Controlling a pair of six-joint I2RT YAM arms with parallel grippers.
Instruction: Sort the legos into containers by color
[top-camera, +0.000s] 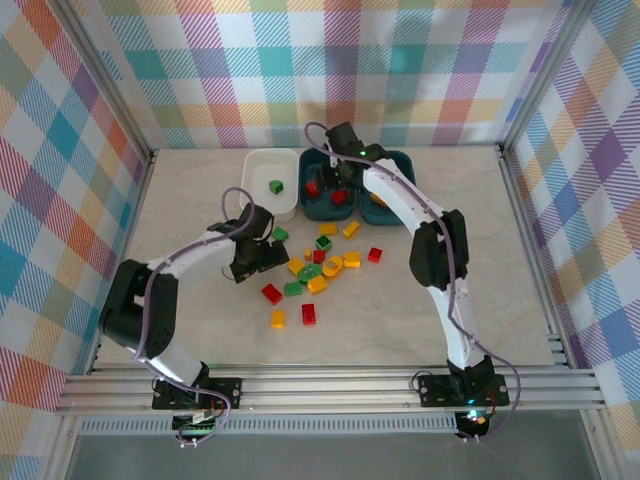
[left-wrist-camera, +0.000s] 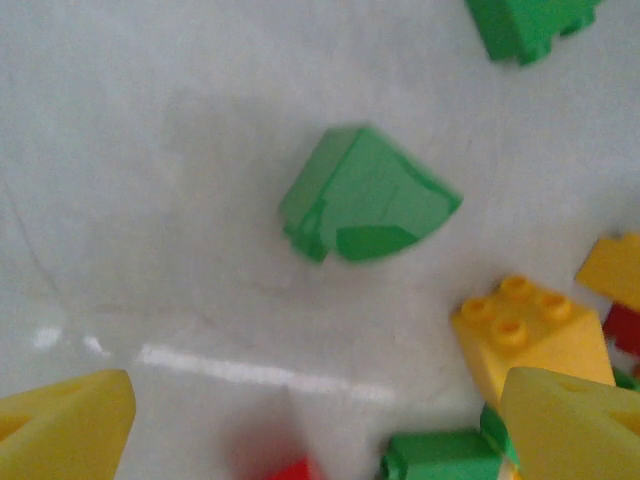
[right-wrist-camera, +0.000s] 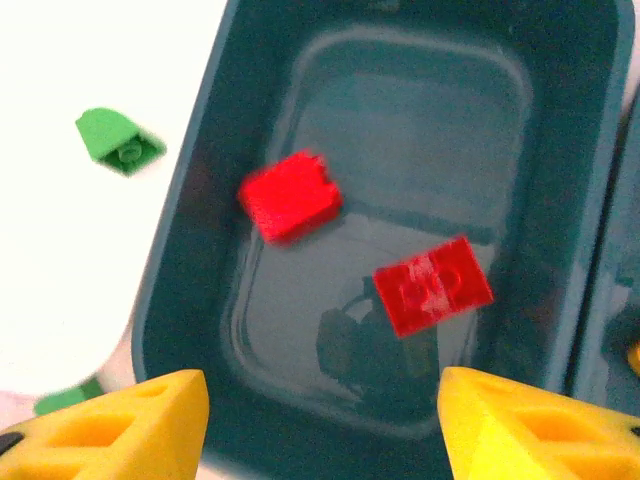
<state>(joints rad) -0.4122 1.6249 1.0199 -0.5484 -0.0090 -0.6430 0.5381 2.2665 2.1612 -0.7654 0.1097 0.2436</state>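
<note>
Two red bricks (right-wrist-camera: 290, 195) lying in middle teal tub (right-wrist-camera: 180, 260). Right gripper (right-wrist-camera: 320, 425) above it, fingers spread, nothing between. White tub (right-wrist-camera: 60, 250) at tub's 9 o'clock, one green brick (right-wrist-camera: 118, 142) inside (bit blurry). Left gripper (left-wrist-camera: 315, 435) spread wide too, over table (left-wrist-camera: 150, 150). Rounded green brick (left-wrist-camera: 365, 195) at its 12 o'clock, yellow brick (left-wrist-camera: 525, 330) at that brick's 4 o'clock. Other legos (top-camera: 320, 268) loose mid-table.

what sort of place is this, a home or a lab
Probably a robot lab's test cell: aluminium frame rails edge the table, plaid cloth walls enclose it, with a left arm and right arm bolted at the near edge.
</note>
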